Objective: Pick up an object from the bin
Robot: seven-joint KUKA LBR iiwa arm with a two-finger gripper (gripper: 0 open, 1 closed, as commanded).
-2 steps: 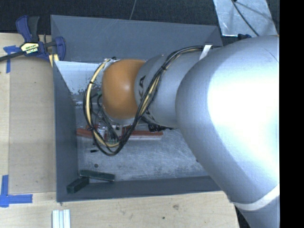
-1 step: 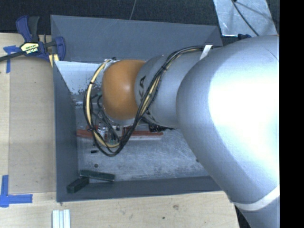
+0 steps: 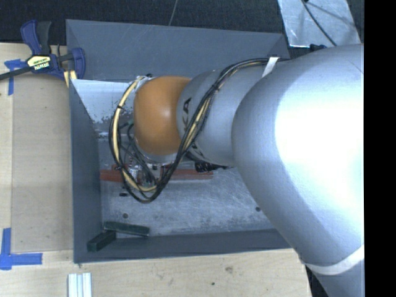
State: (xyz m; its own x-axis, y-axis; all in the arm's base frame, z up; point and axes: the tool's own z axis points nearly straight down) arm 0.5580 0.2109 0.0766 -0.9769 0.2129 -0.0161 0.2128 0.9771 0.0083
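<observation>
My gripper (image 3: pixel 148 167) is low over the left middle of the bin floor, mostly hidden under the arm's orange cover and looped cables. A long thin reddish-brown bar (image 3: pixel 192 174) lies flat across the floor and runs right under the gripper, its left end (image 3: pixel 109 176) sticking out on the other side. Whether the gripper touches the bar is hidden. A dark green-black angled piece (image 3: pixel 121 232) lies at the bin's front left corner, well apart from the gripper.
The arm reaches in from the right and covers the bin's right half. A small dark thing (image 3: pixel 202 166) shows just under the arm, behind the bar. Tiny dark specks (image 3: pixel 124 195) dot the scuffed floor in front of the gripper.
</observation>
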